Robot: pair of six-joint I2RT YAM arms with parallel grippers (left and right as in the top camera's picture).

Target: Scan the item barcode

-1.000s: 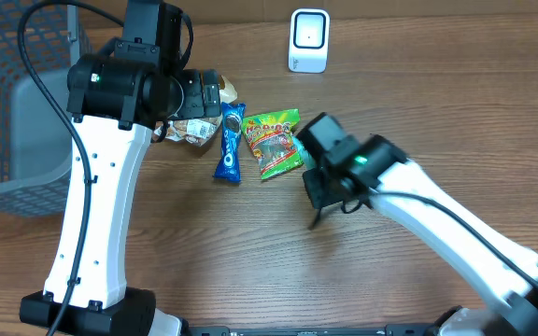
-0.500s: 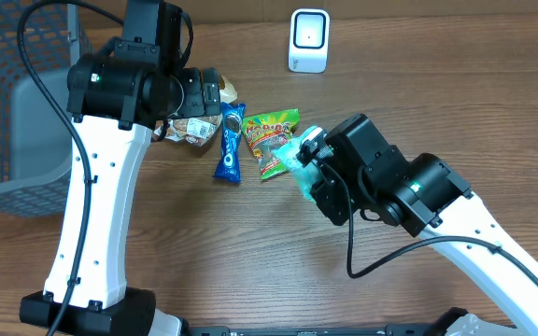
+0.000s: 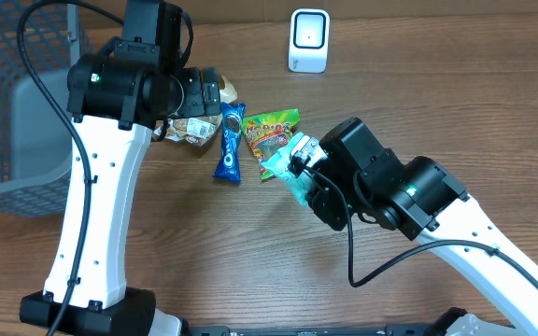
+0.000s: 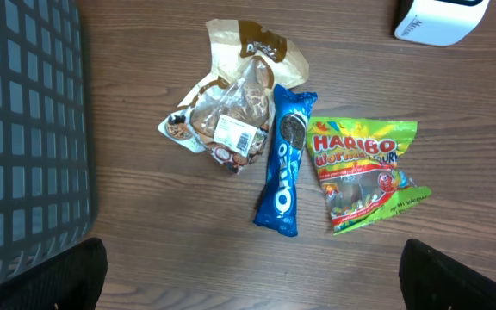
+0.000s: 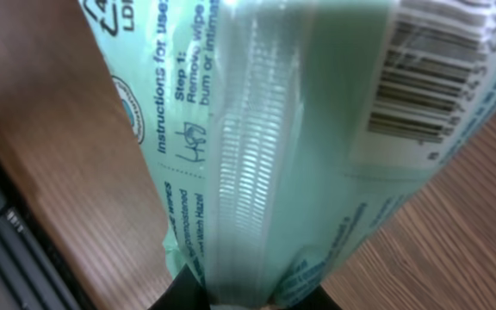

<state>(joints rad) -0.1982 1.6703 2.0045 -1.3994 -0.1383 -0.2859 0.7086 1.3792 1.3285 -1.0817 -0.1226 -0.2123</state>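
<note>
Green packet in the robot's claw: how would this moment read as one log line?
right gripper: shut on green packet, barcode showing | left gripper: open, empty | white scanner: untouched

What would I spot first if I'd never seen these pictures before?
Probably the pale green packet, pinched in the right arm's fingers and held up over the middle of the table, its barcode huge in the right wrist view. Next come the bright snacks lying side by side near it: a blue cookie pack and a colourful gummy bag, with a small white scanner standing at the back.
</note>
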